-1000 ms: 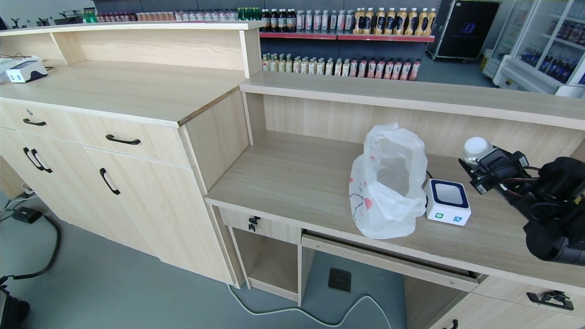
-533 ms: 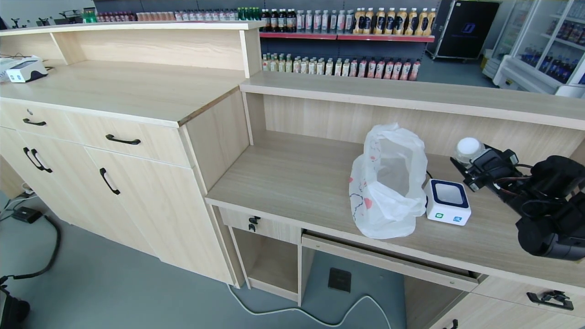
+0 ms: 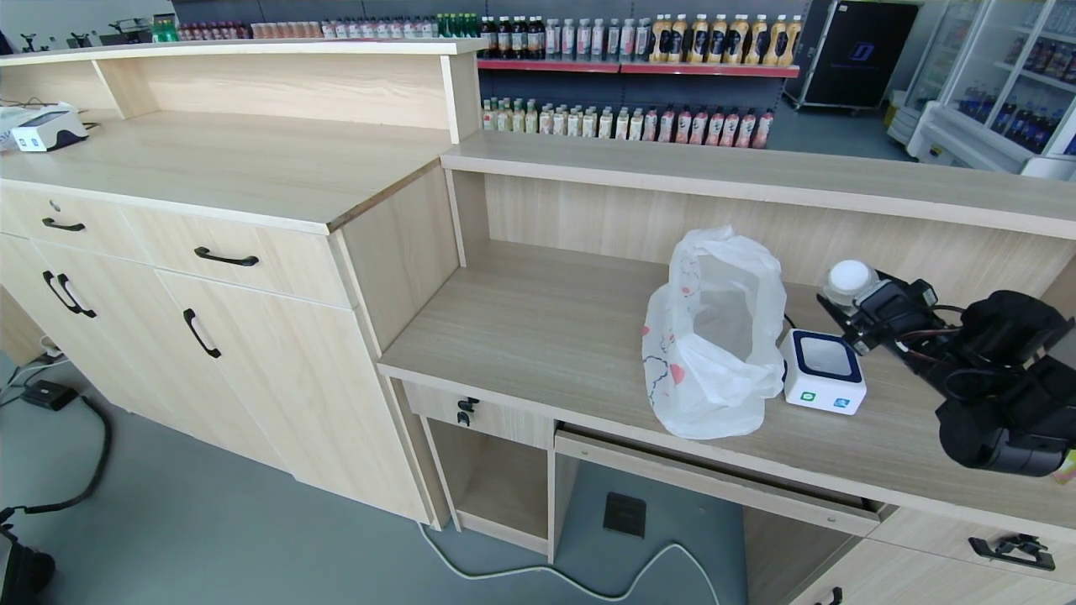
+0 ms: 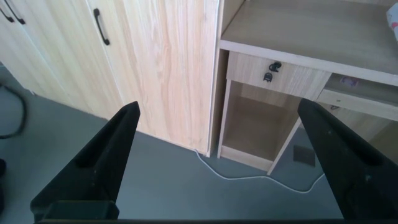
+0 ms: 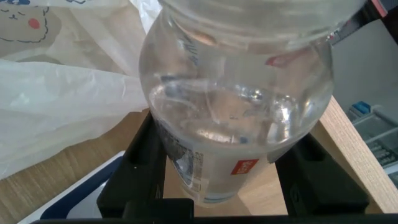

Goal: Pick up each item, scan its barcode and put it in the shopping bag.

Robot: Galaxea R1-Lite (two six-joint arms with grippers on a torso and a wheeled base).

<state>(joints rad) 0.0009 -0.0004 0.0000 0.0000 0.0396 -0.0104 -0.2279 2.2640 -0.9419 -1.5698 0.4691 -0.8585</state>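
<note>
My right gripper [image 3: 866, 302] is shut on a clear bottle with a white cap [image 3: 848, 276], held just above and to the right of the white barcode scanner [image 3: 824, 370] on the counter. In the right wrist view the bottle [image 5: 236, 118] sits between the black fingers [image 5: 146, 168], its label facing the camera, with the scanner's edge [image 5: 74, 196] and the bag [image 5: 56, 106] beyond it. The white shopping bag [image 3: 714, 336] stands open to the left of the scanner. My left gripper [image 4: 217, 155] is open, held out level away from the counter, holding nothing.
The wooden counter [image 3: 538, 328] has a raised back ledge [image 3: 756, 176] behind the bag. A taller cabinet [image 3: 210, 176] with drawers stands at left, with another scanner [image 3: 46, 128] on it. A cable [image 3: 538, 571] lies on the floor below.
My right gripper has carried the bottle leftward, closer to the scanner. The bag and scanner have not moved.
</note>
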